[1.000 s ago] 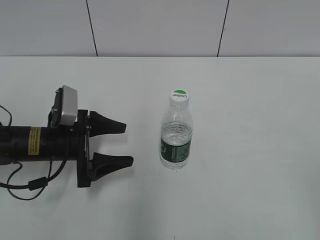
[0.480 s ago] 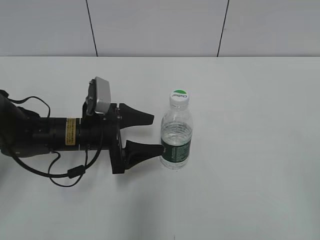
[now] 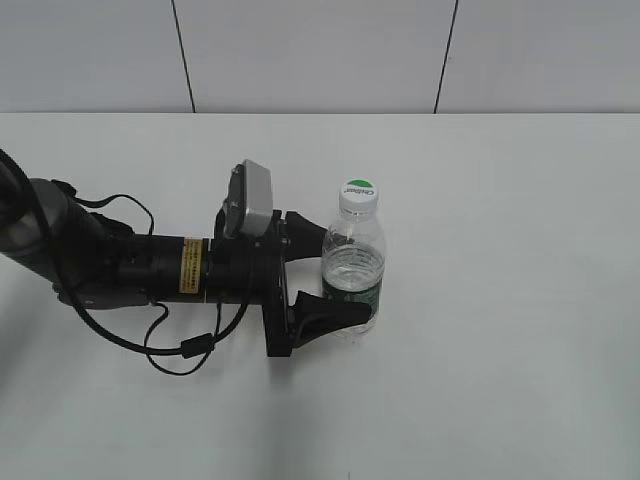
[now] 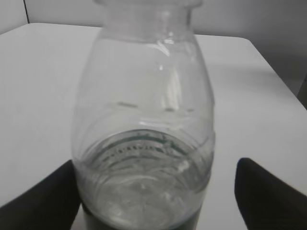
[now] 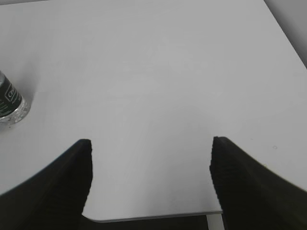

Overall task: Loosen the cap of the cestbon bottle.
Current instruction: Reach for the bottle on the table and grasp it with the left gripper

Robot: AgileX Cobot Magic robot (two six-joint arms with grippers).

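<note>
We saw a plain white table (image 3: 500, 330) set against a pale panelled wall (image 3: 320, 55). On it, the left gripper (image 3: 338, 272) lay low along the surface with its jaws spread wide, one finger on each side of the cestbon bottle (image 3: 353, 270). In the left wrist view, the left-hand finger (image 4: 45, 196) sat right at the bottle's side, while the other (image 4: 268, 196) stood off with white table showing between; whether any finger actually touched we could not tell. The gripper had closed on nothing. The bottle (image 4: 144, 139) stood upright near the middle of the table, clear, with water in its lower body and a dark green label band around it. Its cap (image 3: 359, 194), white with a green half-circle on top, sat on the neck above the level of the fingers. Behind the fingers, a grey wrist camera (image 3: 250, 200) rode atop the black left arm (image 3: 110, 265), which reached in from the left edge with a cable (image 3: 180, 352) looped beneath it. The right gripper (image 5: 151, 179) hung well apart with jaws wide and holding nothing; only the bottle's base (image 5: 9, 103) showed at the left edge of its view.
</note>
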